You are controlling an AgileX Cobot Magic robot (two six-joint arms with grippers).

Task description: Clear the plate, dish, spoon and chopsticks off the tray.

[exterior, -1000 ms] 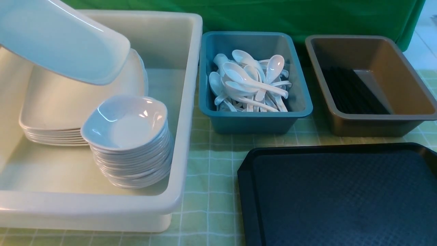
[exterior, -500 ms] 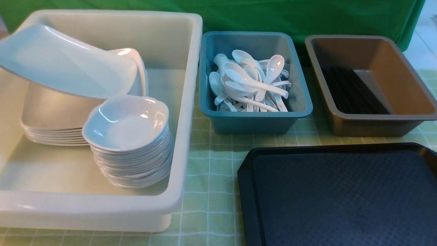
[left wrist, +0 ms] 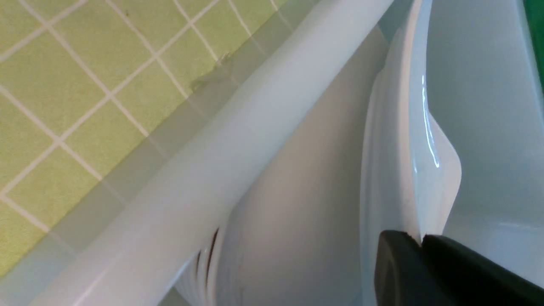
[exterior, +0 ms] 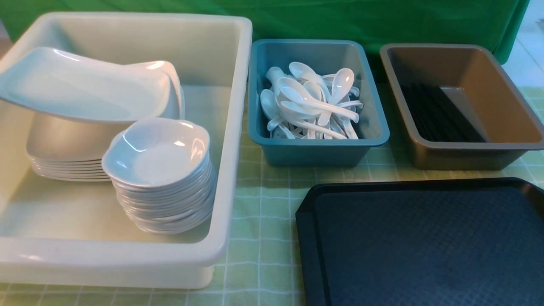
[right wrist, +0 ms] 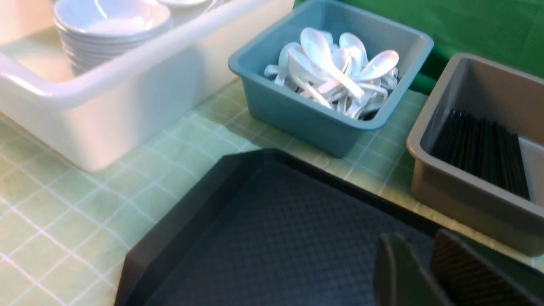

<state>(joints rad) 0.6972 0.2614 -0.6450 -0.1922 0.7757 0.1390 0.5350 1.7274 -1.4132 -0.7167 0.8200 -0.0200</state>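
We judge the large glossy white squarish plate (exterior: 85, 87) stiff, slippery; the left gripper (left wrist: 420, 246) jaws pinch its rim above the cream tub (exterior: 238, 127); the right gripper (right wrist: 418, 272) jaws hang slightly apart, empty.

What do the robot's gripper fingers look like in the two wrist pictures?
Only finger ends show. The left gripper has smooth, matte black fingers with rounded tips. The right gripper has dark flat fingers, one with a fine ribbed pad. No cables, markings or arms are visible.
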